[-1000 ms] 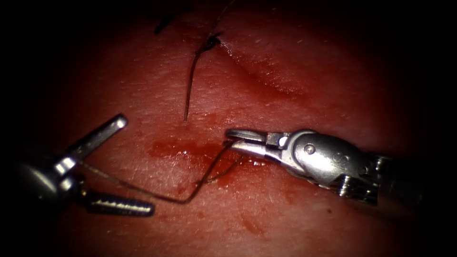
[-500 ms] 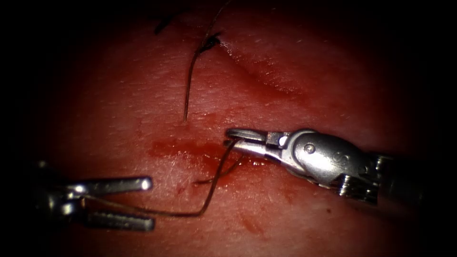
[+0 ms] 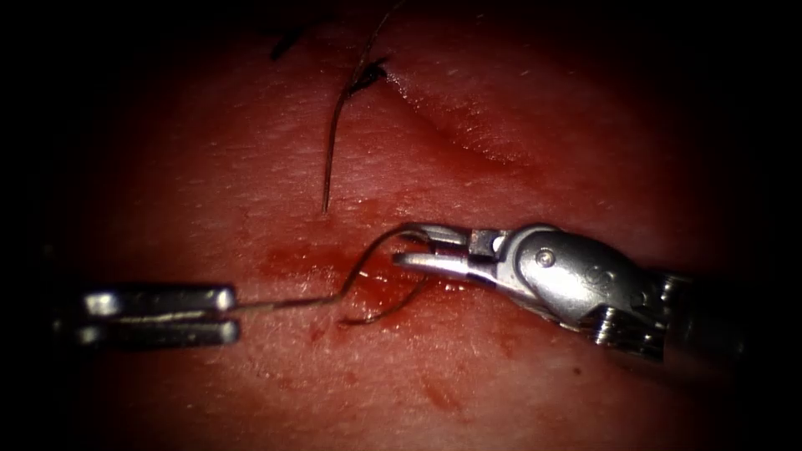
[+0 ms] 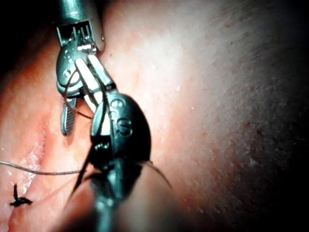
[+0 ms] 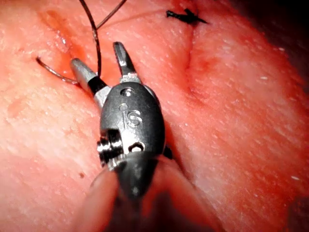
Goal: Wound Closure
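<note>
My left tool (image 3: 234, 316) lies level at the left, jaws shut on the thread (image 3: 284, 304). From there the thread runs right, then curves up between the jaws of my right tool (image 3: 403, 244), which stand open around it without gripping. The same open jaws (image 5: 96, 53) show the thread (image 5: 98, 46) passing loosely between them. A thin curved piece of the same thread lies in the red fluid (image 3: 292, 260) just under the right jaws. Its end (image 5: 48, 68) is in the tissue, and neither tool holds it.
The cut (image 3: 468, 125) runs up and to the right of the tools. A dark knot (image 3: 368, 75) sits at its near end, with a long separate thread running past it down into the tissue. Another cut thread end (image 3: 288, 42) lies further up left. The knot (image 5: 186, 16) (image 4: 19, 200) is also seen from both wrists.
The left jaws closed on the thread and drew it left, flattening the low bend. The right jaws, shut on the thread before, have opened.
</note>
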